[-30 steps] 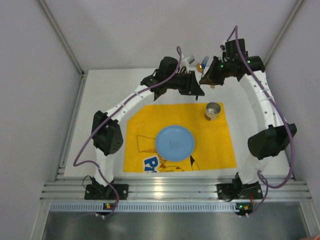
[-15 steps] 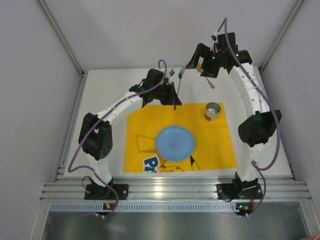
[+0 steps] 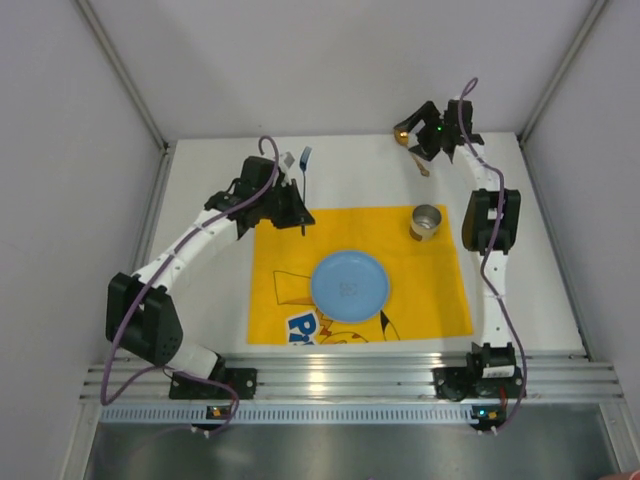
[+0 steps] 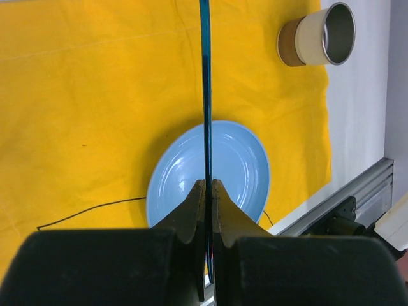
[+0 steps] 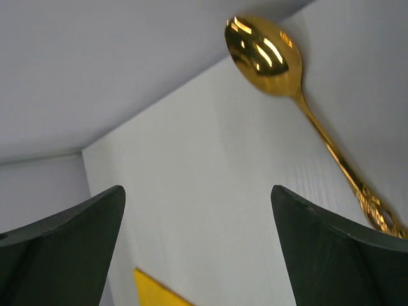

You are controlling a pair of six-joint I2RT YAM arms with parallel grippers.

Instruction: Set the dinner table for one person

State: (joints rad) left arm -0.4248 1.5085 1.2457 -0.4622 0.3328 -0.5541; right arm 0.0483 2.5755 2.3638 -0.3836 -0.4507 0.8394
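Worktop (image 3: pixel 200 240): a white surface edged by a silver rail (image 3: pixel 350 375); it is seen below both sets of jaws, and its middle is covered by a yellow placemat (image 3: pixel 440 290).
Worktop and left jaws: the left jaws are held above the far left corner of the placemat, with bare worktop just beside them on the left and far sides.
Worktop and right jaws: the right jaws are held over the far right part of the worktop, beyond the placemat; in the right wrist view bare white worktop (image 5: pixel 210 191) fills the gap between them.
Left jaws: clenched on a thin blue-handled utensil (image 4: pixel 204 76), which is seen edge-on and is pinched between the two dark fingers (image 4: pixel 185 217). In the overhead view its blue end (image 3: pixel 305 157) sticks out past the arm. Whether its other end touches the placemat cannot be told.
Right jaws: spread wide, with nothing held between the fingers (image 5: pixel 64 236).
Spoon (image 5: pixel 264 54): gold, laid on the worktop ahead of the right jaws, bowl farthest away; its handle runs back toward the right-hand finger, and contact there cannot be told.
Plate (image 3: pixel 349 285): blue, set in the middle of the placemat.
Cup (image 3: pixel 426 222): metal, stood at the far right corner of the placemat, near the spoon.
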